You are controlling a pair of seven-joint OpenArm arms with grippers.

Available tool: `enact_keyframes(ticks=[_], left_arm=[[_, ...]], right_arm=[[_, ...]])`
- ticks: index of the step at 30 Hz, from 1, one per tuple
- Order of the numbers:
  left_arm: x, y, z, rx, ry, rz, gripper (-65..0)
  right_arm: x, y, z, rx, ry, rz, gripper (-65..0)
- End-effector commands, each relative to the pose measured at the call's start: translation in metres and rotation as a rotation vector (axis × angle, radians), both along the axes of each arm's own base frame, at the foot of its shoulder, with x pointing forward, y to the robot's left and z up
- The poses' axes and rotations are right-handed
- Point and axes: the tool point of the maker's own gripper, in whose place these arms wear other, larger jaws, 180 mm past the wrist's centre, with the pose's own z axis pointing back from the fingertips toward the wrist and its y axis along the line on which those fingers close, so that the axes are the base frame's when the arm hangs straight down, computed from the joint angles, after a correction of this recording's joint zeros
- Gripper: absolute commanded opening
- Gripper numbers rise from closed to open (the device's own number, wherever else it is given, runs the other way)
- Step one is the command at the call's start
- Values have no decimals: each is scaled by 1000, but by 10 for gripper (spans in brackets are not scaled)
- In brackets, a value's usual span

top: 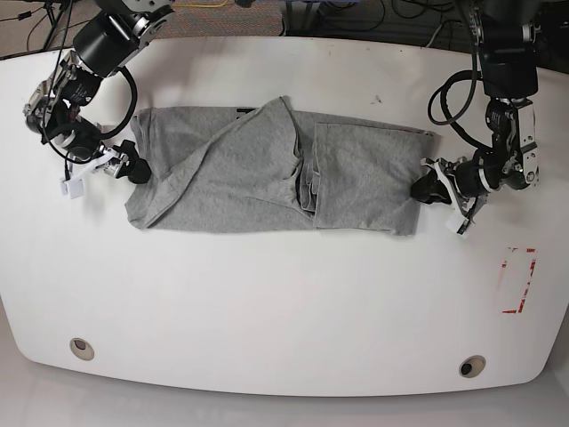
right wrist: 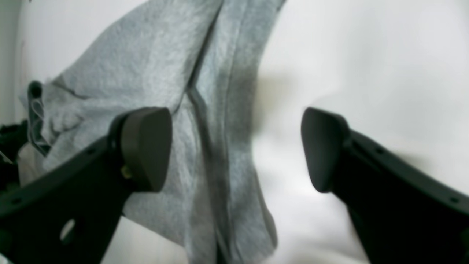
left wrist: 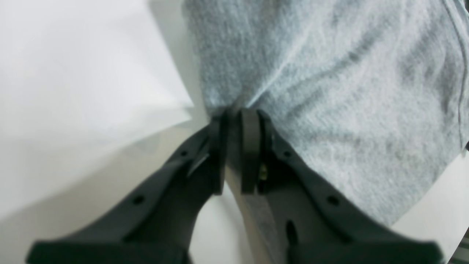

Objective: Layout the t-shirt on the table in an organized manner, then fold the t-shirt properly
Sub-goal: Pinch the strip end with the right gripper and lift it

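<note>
Lying lengthwise across the table (top: pixel 284 302), t-shirt (top: pixel 267 173) (rumpled), left gripper (left wrist: pixel 234 113) pinching it, right gripper (right wrist: pixel 236 150) spread apart

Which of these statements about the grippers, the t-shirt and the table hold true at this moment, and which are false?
1. The left gripper is shut on the t-shirt. True.
2. The right gripper also pinches the cloth. False: its jaws stand wide open with cloth only beside one finger.
3. The t-shirt hangs in the air between the arms. False: it lies on the table.
4. A red-outlined rectangle is marked on the table, apart from the shirt. True.
5. The shirt lies perfectly flat. False: folds overlap across its middle.
</note>
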Motion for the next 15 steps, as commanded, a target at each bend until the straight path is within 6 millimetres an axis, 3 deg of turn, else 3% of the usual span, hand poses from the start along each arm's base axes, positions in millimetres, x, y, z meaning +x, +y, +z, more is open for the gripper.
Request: enact_keyframes(ticks=[1,15], left_arm=[[-28,32,-27,180,155,-8,-589],[-28,30,-28,178,156,-11,-589]], right_arm=[[6,9,3,-3,-11,27,-119],[18,85,-8,86,-35,139,-120]])
